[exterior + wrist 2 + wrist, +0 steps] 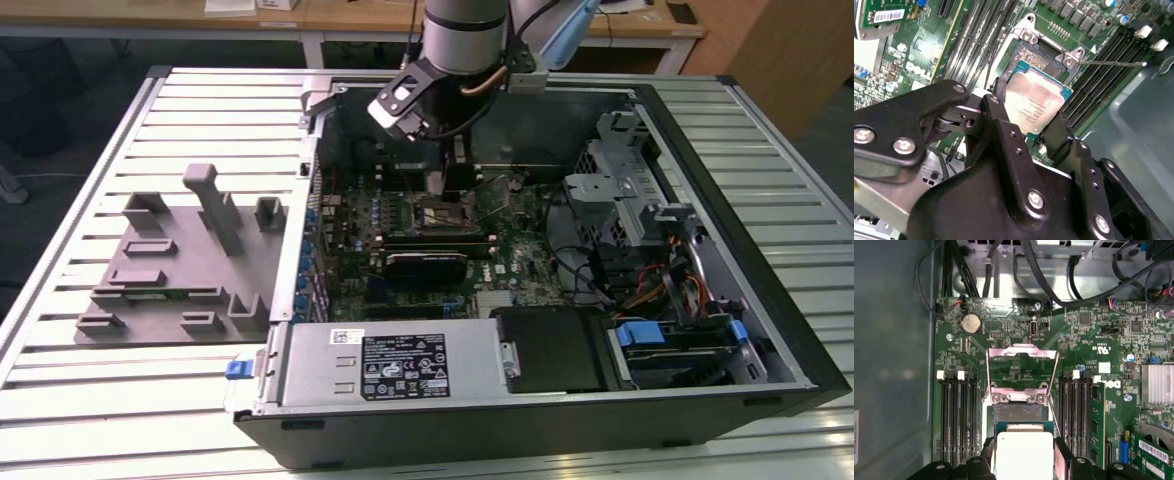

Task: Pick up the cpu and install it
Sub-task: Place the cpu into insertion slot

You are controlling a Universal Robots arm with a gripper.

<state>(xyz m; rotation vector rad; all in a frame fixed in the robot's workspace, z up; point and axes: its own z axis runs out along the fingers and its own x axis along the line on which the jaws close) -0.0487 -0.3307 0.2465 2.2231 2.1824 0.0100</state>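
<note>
Where the arm (465, 35) is extended into the open computer case (534, 435), the following items are recorded.

1. Pincer (1029, 122): the black fingers (999, 117) are pressed against two opposite edges of the cpu (1036, 100), which is pinched between them, as seen in both wrist views.
2. Cpu: it is held with the silvery lid uppermost and a green edge showing, directly over the socket (1019, 412) on the motherboard (1089, 330). Whether it touches the socket bed cannot be told.
3. Socket: the metal load frame (1022, 354) is swung up and open, and a thin lever rod (1114, 63) is laid across the memory slots (1104, 85).
4. Memory slots: dark rows are ranged on both sides of the socket, with white latches at their ends.
5. Coin cell (972, 323): it is set on the board apart from the socket, near the case wall.
6. Grey plastic tray (167, 265): it is laid on the slatted bench (80, 400) at the exterior view's left of the case, well apart from the pincer.
7. Power supply (387, 365): it is mounted along the near edge of the case in the exterior view, and a drive cage (627, 190) is fitted at the exterior view's right.
</note>
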